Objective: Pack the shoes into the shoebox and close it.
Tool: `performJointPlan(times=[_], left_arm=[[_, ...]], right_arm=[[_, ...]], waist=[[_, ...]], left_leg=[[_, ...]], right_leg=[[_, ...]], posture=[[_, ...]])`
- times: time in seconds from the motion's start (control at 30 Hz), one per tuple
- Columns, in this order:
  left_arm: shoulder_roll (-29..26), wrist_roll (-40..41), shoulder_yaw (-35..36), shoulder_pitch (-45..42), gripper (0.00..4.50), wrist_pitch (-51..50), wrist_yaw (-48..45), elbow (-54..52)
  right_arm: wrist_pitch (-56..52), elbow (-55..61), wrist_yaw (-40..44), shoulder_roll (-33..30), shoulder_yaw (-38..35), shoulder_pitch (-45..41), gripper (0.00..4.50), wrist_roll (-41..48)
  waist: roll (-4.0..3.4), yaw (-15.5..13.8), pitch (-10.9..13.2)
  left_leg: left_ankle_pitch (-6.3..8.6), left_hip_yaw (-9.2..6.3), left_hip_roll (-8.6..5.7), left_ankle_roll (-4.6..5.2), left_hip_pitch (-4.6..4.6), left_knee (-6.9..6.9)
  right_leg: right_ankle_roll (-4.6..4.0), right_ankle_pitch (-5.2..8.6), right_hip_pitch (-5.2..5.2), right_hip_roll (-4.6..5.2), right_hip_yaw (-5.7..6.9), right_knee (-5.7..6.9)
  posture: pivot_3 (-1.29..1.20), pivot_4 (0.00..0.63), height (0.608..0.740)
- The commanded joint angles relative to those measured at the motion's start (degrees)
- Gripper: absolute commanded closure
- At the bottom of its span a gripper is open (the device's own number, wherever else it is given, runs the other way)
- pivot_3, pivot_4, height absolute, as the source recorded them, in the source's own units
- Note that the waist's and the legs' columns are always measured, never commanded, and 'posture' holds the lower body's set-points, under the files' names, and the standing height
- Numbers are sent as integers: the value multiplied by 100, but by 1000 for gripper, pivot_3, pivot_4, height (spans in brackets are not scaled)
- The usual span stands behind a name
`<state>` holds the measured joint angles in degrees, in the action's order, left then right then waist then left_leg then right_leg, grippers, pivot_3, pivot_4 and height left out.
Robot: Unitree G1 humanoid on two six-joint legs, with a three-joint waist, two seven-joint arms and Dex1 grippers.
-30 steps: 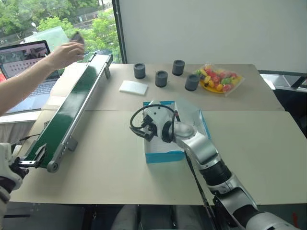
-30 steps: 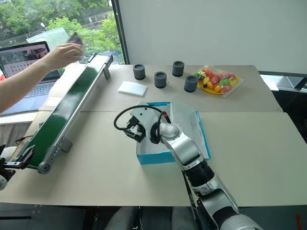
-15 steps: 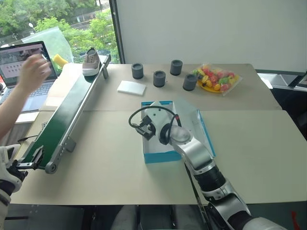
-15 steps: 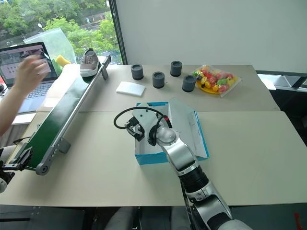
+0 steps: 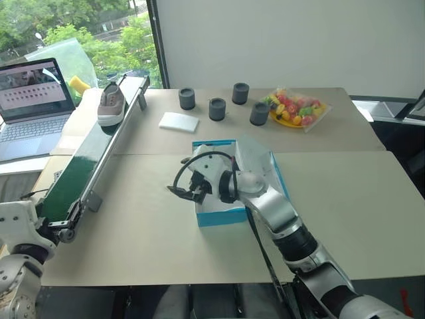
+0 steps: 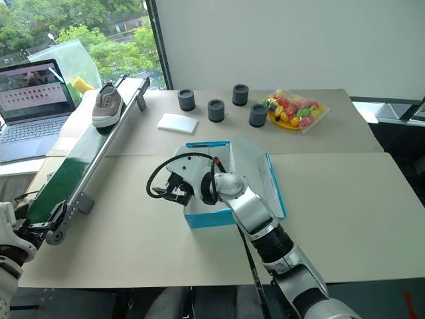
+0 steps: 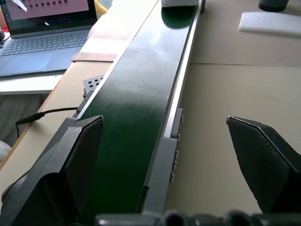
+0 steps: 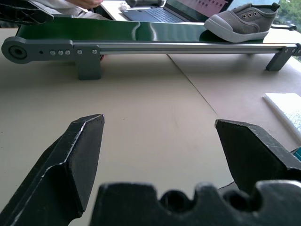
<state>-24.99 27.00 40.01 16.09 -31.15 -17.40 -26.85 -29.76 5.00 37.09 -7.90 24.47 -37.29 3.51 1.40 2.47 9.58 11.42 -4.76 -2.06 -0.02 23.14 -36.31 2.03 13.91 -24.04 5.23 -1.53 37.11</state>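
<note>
Right gripper [image 6: 169, 193], two black fingers spread wide and empty, hangs just at the 9 o'clock side of the shallow bright-blue cardboard shoebox [image 6: 207, 218], pointing toward 9 o'clock across the bare tan table [image 6: 345, 199]. The shoebox stands open near table centre, its hinged lid [image 6: 262, 174] folded out toward 3 o'clock, presumably to leave the white interior free for loading; the right arm crosses in front of the interior, so whether anything lies inside cannot be told.

Left gripper [image 7: 174, 155], fingers likewise apart and holding nothing, waits at the near end of the long green conveyor belt [image 5: 89, 166], at 8 o'clock from the box, seemingly posted to receive what the belt delivers.

One small grey-brown sneaker with a pale sole [image 5: 111, 106] rides on the far end of the belt, at 10 o'clock from the box, well apart from both grippers. A second shoe cannot be made out.

Beyond, toward 12 o'clock: a flat white foam pad [image 5: 178, 121], four dark grey cylindrical cups [image 5: 216, 108], a bag of coloured sweets [image 5: 292, 109]; an open laptop [image 5: 30, 100] stands left of the belt, partly cut off.
</note>
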Motion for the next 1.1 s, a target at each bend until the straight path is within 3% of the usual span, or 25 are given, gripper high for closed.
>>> performJointPlan(times=[0.03,0.63,1.1], left_arm=[[-85,-96,86,20,0,239,-24,63],[-660,-17,204,19,0,755,-804,1252],[-846,-48,95,-320,0,957,-900,1942]], right_arm=[[242,-57,-61,122,-19,-149,71,-49],[297,-289,-475,346,-144,-223,71,-311],[224,-161,-666,333,-143,-110,71,-339]], waist=[[0,-1,0],[1,2,-1],[5,1,-3]], left_leg=[[0,1,0,0,0,0],[4,14,9,-6,-4,3],[4,16,10,-7,-6,5]], right_leg=[[0,0,0,0,0,0],[-4,-3,-8,-8,-16,0],[-5,-4,-10,-8,-20,1]], posture=[[0,150,740],[0,150,740],[0,150,740]])
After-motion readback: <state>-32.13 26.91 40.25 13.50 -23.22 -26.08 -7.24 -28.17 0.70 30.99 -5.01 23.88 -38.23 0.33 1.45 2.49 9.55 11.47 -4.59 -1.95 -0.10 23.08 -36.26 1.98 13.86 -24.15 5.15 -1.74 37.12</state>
